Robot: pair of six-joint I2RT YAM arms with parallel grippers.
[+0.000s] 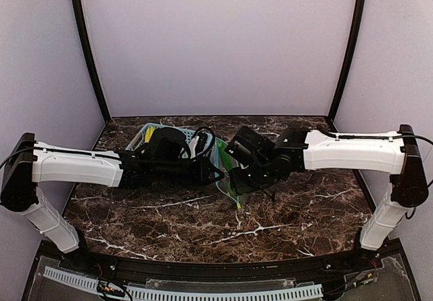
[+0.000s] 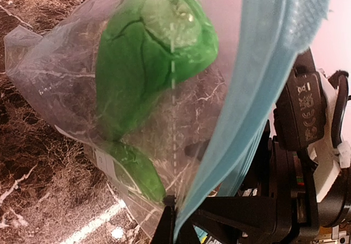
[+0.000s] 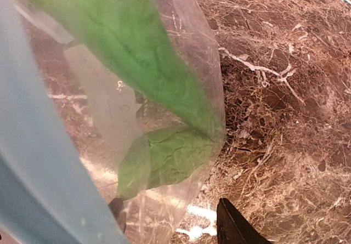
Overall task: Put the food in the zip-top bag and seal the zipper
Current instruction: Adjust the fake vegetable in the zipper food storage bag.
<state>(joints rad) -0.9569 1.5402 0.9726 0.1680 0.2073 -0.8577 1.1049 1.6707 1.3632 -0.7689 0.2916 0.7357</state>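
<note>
The clear zip-top bag (image 1: 228, 179) hangs between the two grippers above the marble table. In the left wrist view the bag (image 2: 66, 79) holds a large green piece (image 2: 148, 52) and a smaller green piece (image 2: 137, 170). Its light-blue zipper (image 2: 258, 90) runs down into my left gripper (image 2: 174, 222), which is shut on that edge. In the right wrist view two green pieces (image 3: 164, 159) show inside the bag (image 3: 203, 63). My right gripper (image 3: 173, 222) is open, its fingers (image 3: 233, 225) apart on either side of the bag's lower part. The banana is not clearly seen.
A light-blue slotted basket (image 1: 143, 137) stands behind the left arm at the back left, with something yellow in it. The left arm (image 1: 81, 166) and the right arm (image 1: 352, 152) reach in from the sides. Dark marble table (image 1: 203, 226) lies in front.
</note>
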